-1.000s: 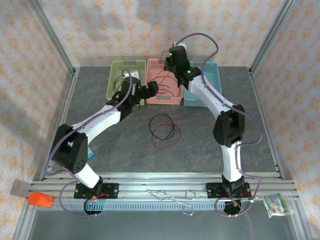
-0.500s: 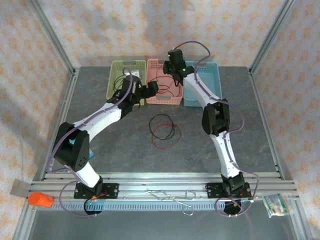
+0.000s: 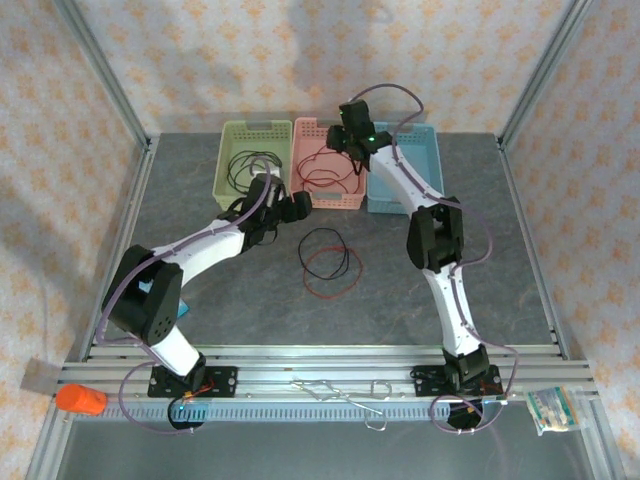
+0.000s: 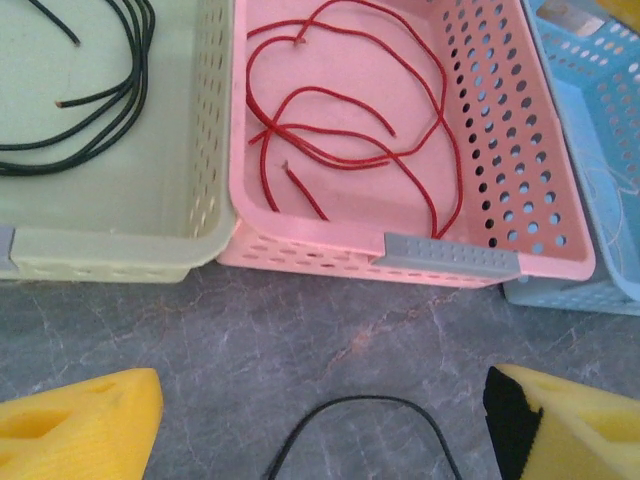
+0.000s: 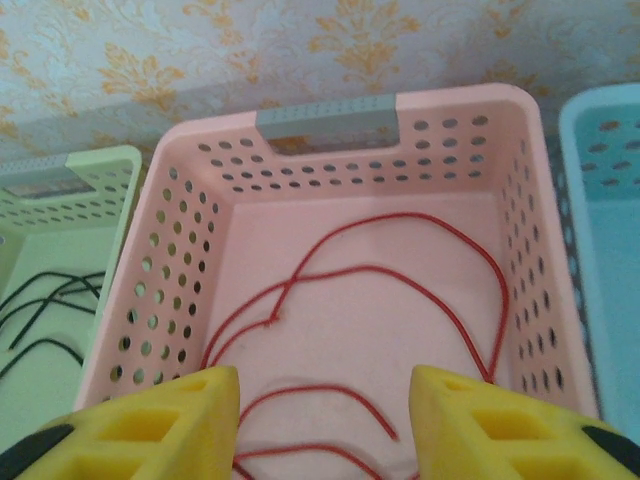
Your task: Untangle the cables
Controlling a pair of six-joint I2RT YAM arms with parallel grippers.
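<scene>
Along the near edge of the table (image 3: pixel 250 320) runs a metal rail (image 3: pixel 320 372) that carries both arm bases. An orange object (image 3: pixel 80 400) sits at its left end and a small packet (image 3: pixel 553 408) at its right end.

Further in, around the middle of the table, two cables lie in loose loops: a black cable (image 3: pixel 322 231) on the far side and a red cable (image 3: pixel 330 296) on the near side. The two loops overlap.

The left gripper (image 4: pixel 322 390) hangs low over the table between these loops and the baskets. Its yellow fingers (image 4: pixel 85 420) stand wide apart with nothing between them. In the left wrist view the far arc of the black loop lies on the table between the fingers, clear of both.

Three baskets stand side by side along the far edge. The green basket (image 3: pixel 222 165) on the left holds coiled black cables (image 3: pixel 248 165). The pink basket (image 3: pixel 325 203) in the middle holds red cables (image 5: pixel 400 215) spread loosely over its floor. The blue basket (image 3: pixel 430 150) is on the right, touching the pink one.

The right gripper (image 5: pixel 325 385) is above the pink basket, pointing down into it. Its jaws are partly open and empty, and the red cables lie on the basket floor below them.
</scene>
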